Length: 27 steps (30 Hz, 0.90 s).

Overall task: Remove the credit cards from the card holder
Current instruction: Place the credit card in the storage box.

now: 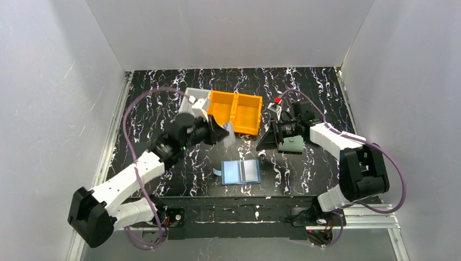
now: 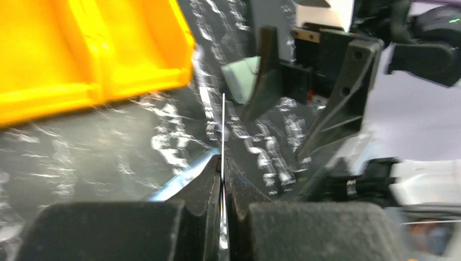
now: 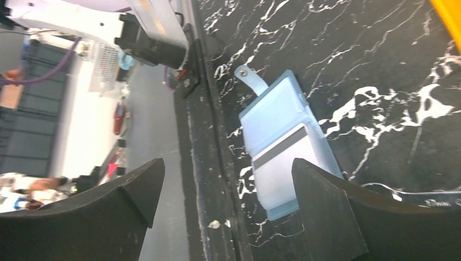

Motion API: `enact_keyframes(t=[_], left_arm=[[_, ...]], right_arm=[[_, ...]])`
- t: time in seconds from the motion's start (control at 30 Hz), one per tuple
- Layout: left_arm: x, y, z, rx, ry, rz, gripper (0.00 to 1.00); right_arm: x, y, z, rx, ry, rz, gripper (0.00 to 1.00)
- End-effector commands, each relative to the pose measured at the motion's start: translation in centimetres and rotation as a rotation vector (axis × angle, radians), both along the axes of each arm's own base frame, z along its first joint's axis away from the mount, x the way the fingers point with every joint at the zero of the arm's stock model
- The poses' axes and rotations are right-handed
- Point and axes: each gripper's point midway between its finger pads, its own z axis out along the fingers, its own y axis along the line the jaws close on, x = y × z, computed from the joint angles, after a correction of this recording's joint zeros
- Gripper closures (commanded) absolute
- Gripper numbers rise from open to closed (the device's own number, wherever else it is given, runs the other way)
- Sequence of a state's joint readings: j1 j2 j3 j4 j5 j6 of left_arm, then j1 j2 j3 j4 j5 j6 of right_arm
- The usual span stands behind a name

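Left wrist view is showing the left gripper (image 2: 223,168) clamping one credit card (image 2: 223,119) above the table (image 2: 81,157); the right gripper (image 3: 227,168) is gaping empty, and a second card (image 3: 277,179) is sitting in the card holder (image 3: 272,109) lying open there.

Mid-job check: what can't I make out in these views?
Left wrist: card in left claw is edge-on, face unseen.
Right wrist, top: holder shows one striped card; any beneath it are hidden.
Top: pouch partly covered by right claw.
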<state>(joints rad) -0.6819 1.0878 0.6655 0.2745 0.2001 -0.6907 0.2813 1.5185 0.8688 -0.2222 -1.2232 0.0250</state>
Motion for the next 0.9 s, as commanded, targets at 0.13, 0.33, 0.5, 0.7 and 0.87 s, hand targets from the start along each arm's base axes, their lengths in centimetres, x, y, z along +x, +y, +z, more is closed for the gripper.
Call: enact_keyframes(t=[0.13, 0.33, 0.5, 0.7, 0.87], left_arm=[[-0.6, 18.0, -0.5, 1.372, -0.023, -0.478, 1.00], [6.5, 17.9, 1.9, 1.528, -0.130, -0.648, 1.00], [10.8, 15.7, 0.7, 1.537, -0.217, -0.780, 1.00], [14.4, 14.3, -1.5, 1.559, -0.285, -0.889, 1.00], [16.3, 13.9, -3.3, 1.536, -0.322, -0.917, 1.00]], right_arm=[[1.7, -1.3, 0.1, -0.073, -0.130, -0.068, 0.04], [2.3, -2.0, 0.3, -0.065, -0.140, -0.097, 0.04], [2.6, -2.3, 0.4, -0.052, -0.132, -0.113, 0.03], [2.5, -2.4, 0.6, -0.041, -0.121, -0.112, 0.03], [2.6, -2.4, 0.6, -0.037, -0.114, -0.113, 0.03]])
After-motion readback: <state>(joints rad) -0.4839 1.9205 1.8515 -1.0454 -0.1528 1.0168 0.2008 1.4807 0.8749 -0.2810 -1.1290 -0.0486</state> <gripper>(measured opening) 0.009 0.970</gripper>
